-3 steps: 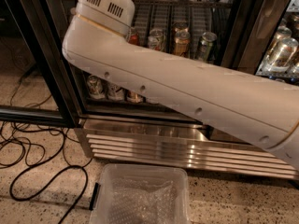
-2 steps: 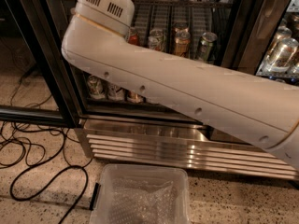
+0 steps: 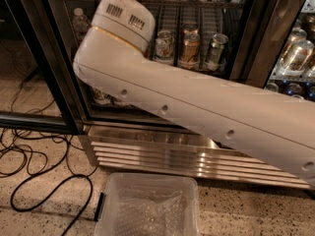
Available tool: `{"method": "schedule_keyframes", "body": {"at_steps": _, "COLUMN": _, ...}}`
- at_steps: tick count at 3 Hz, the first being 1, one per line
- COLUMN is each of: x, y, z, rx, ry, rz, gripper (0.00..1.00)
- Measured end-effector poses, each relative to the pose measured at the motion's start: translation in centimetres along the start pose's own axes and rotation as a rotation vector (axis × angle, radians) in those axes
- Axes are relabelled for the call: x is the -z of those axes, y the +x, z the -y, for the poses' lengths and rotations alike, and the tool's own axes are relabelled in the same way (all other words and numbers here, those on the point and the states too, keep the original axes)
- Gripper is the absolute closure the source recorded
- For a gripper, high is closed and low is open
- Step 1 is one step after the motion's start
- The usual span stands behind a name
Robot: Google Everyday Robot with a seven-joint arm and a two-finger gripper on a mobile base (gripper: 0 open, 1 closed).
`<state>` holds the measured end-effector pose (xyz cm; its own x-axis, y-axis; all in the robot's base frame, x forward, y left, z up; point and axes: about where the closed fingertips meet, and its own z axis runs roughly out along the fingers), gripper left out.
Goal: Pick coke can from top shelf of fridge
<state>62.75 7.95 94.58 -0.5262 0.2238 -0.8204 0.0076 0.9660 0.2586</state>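
I can read no label on the cans on the fridge rack, so I cannot tell which is the coke can. My gripper is out of frame, so I cannot tell its state. The white arm slants across the fridge front, above the grille and a clear bin.

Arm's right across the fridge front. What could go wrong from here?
1. The gripper is out of view past the white elbow joint, so its grasp cannot be checked.
2. The large white arm link lies close to upright drink cans in the dark-framed glass-door fridge; a swing might topple them.
3. Loose black cables on the floor could snag the base.
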Motion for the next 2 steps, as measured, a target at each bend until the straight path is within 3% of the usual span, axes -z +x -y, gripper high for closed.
{"method": "schedule_keyframes", "body": {"at_steps": 2, "x": 3.4, "y": 9.3, "z": 0.7, "rx": -0.090, "ry": -0.062, "rz": -0.227, "gripper": 1.00}}
